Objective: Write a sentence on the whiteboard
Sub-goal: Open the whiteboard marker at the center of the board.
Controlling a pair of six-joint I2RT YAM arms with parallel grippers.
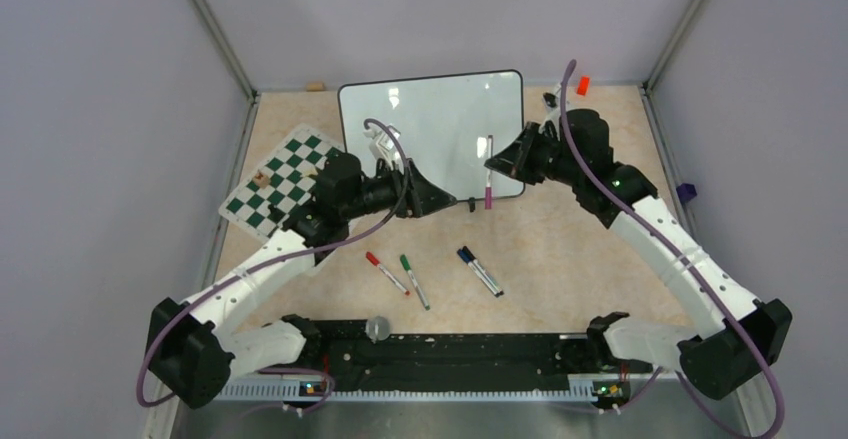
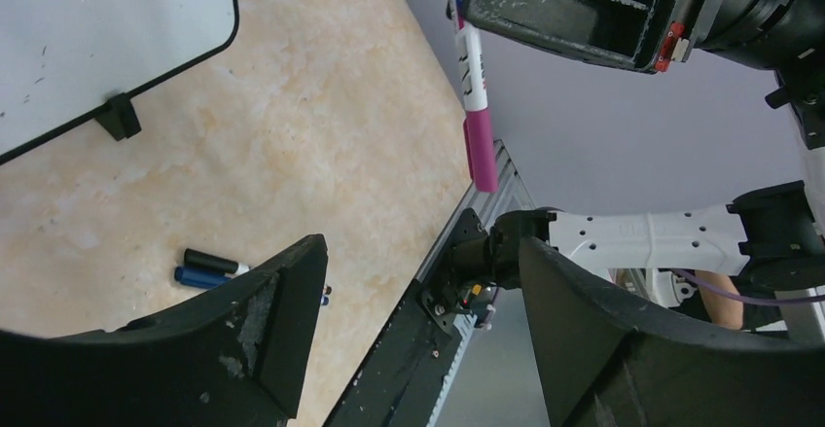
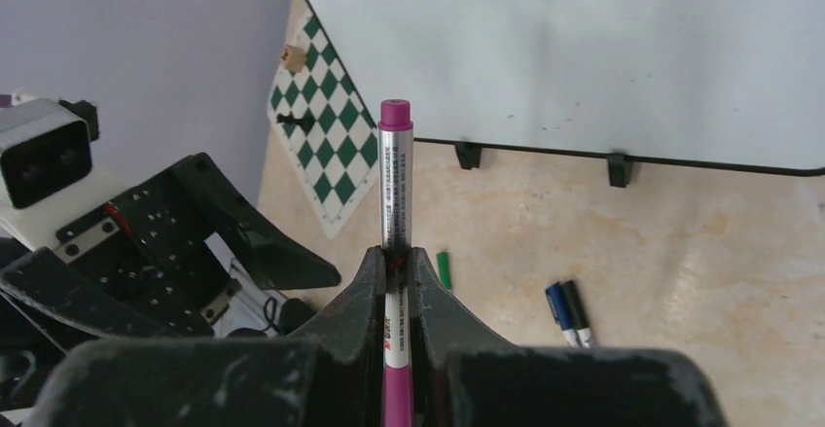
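Note:
The whiteboard [image 1: 440, 124] stands at the back centre on its two small black feet. No sentence shows on its glossy face [image 3: 584, 48], only faint specks. My right gripper [image 1: 494, 165] is in front of the board's right part, shut on a purple marker [image 1: 488, 181] that hangs upright. In the right wrist view the fingers pinch the marker's [image 3: 394, 184] white barrel, its magenta end toward the board. My left gripper [image 1: 452, 200] stands open just left of the marker's lower end. In the left wrist view its jaws [image 2: 420, 242] are wide and empty, with the marker [image 2: 475, 87] beyond them.
A green-and-white chess mat [image 1: 285, 179] with a few pieces lies left of the board. A red marker [image 1: 385, 271], a green marker [image 1: 414, 279] and a blue and black pair [image 1: 480, 269] lie on the table in front. An orange object [image 1: 583, 85] sits at the back right.

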